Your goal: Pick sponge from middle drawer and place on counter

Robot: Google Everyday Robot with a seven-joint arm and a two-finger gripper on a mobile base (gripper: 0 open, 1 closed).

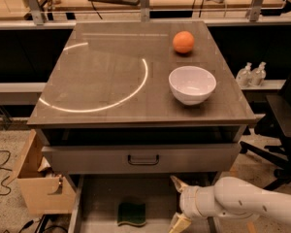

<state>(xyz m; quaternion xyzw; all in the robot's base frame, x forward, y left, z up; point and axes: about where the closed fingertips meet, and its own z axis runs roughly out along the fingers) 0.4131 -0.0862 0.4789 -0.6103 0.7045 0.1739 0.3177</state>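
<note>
The sponge (132,212), dark green with wavy edges, lies flat on the floor of the open middle drawer (97,198) at the bottom of the view. My gripper (177,203) is at the end of the white arm coming in from the lower right. It is open and empty, its two tan fingers spread apart over the drawer, a short way right of the sponge and not touching it. The counter (106,76) is the glossy grey-brown cabinet top above, with a bright curved light arc on it.
A white bowl (192,84) and an orange ball (184,41) sit on the right of the counter. A closed drawer front with a dark handle (143,159) is above the open drawer. A cardboard box (39,188) stands at the left, an office chair (281,125) at the right.
</note>
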